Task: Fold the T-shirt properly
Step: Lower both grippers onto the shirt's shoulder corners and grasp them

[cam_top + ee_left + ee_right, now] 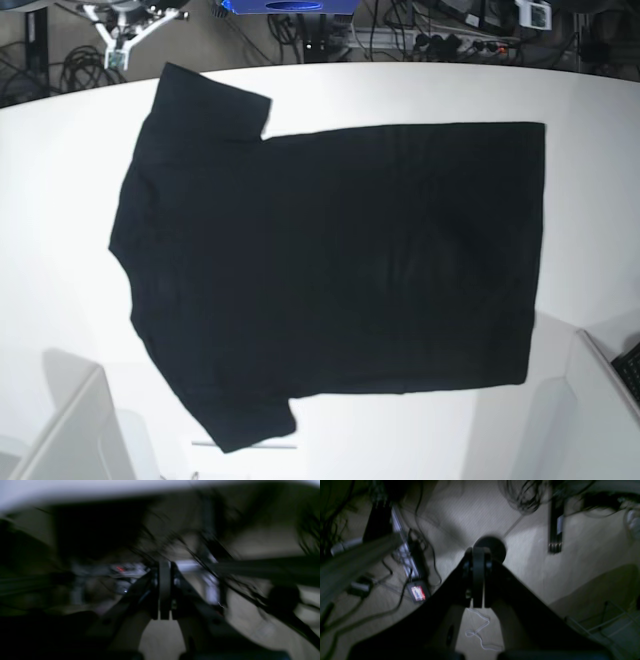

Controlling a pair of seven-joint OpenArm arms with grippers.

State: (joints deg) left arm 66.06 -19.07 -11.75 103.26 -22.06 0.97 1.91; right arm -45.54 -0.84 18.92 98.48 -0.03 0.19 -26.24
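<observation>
The black T-shirt point(330, 260) lies spread flat on the white table point(60, 200) in the base view. Its collar end points left, its straight hem is at the right, and one sleeve reaches toward the far edge and the other toward the near edge. The right gripper shows at the top left of the base view. In the blurred left wrist view my left gripper point(165, 563) is shut with nothing between its fingers, facing dark cables. The right gripper point(478, 550) is also shut and empty, and it hangs over a pale floor away from the shirt.
Cables and gear point(400, 35) crowd the floor beyond the table's far edge. Pale slanted blocks stand at the lower left point(60, 430) and lower right point(600, 400) of the base view. A power strip point(405, 555) and a loose white cord point(477, 627) lie on the floor.
</observation>
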